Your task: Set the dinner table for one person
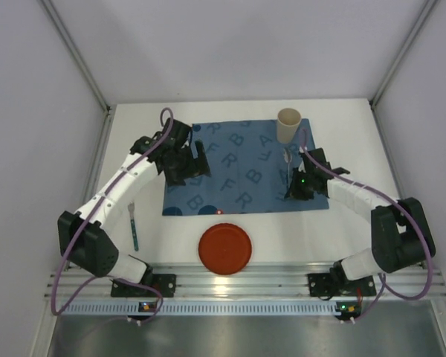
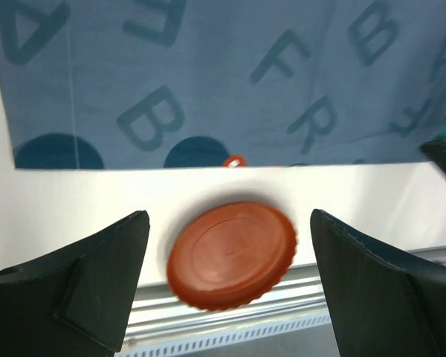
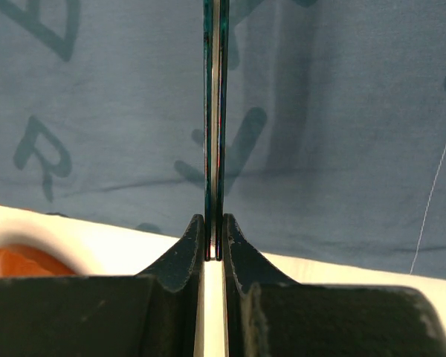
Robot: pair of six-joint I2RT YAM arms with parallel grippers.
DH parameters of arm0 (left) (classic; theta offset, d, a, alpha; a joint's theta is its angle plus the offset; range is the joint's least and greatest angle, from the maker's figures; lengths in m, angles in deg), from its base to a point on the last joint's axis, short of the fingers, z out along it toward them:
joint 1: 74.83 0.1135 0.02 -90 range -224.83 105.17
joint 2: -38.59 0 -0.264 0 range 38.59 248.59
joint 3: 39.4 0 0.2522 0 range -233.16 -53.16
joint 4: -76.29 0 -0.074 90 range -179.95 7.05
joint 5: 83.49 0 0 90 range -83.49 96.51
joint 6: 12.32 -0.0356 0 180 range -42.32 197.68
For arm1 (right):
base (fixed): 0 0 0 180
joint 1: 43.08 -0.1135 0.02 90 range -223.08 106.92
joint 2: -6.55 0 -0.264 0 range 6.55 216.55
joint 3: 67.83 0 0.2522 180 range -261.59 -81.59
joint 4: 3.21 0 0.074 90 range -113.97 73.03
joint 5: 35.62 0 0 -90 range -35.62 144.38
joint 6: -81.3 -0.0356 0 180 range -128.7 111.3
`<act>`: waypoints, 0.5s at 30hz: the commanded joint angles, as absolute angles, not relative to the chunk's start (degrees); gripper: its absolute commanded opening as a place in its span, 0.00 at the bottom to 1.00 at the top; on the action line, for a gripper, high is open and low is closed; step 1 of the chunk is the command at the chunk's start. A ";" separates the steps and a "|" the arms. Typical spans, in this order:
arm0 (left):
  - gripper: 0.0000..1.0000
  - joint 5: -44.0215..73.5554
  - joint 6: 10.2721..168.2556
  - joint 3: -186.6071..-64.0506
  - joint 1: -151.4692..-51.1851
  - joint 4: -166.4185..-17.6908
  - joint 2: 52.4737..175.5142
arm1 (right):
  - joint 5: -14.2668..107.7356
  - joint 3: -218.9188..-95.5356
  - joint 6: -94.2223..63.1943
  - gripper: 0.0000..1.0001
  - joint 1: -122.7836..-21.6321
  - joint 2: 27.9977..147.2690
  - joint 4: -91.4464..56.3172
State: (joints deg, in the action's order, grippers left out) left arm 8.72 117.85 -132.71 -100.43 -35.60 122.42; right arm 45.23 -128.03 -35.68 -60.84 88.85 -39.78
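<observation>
The dinner table (image 1: 342, 230) is a white top with a blue lettered placemat (image 1: 241, 167) on it. A red plate (image 1: 225, 250) lies on the bare white in front of the placemat, by the aluminium rail (image 1: 230, 286). In the left wrist view the plate (image 2: 230, 254) looks blurred. My left gripper (image 1: 195, 166) hangs over the placemat's left part, open (image 2: 229, 217) and holding nothing. My right gripper (image 1: 291, 177) is over the placemat's right edge, shut (image 3: 214, 220) on a thin teal-edged utensil (image 3: 214, 111) that points toward a beige cup (image 1: 288, 125).
A second teal-handled utensil (image 1: 134, 227) lies on the white top left of the placemat. A small red thing (image 1: 219, 212) sits at the placemat's front edge. White walls enclose the table on three sides.
</observation>
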 commanded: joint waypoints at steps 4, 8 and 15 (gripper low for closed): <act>0.94 10.02 114.60 -120.67 -100.49 -35.54 118.04 | 46.99 -131.25 -32.08 0.02 -59.69 93.74 -36.83; 0.93 11.51 114.25 -114.61 -100.49 -37.56 116.55 | 50.32 -131.69 -31.46 0.54 -59.60 93.83 -38.93; 0.92 16.78 112.41 -108.62 -100.84 -41.25 116.02 | 60.78 -135.20 -30.67 0.68 -59.08 92.25 -46.58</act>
State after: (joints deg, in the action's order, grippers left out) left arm 13.01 114.46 -110.46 -100.48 -37.72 118.09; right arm 54.28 -131.57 -31.73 -59.86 94.36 -42.97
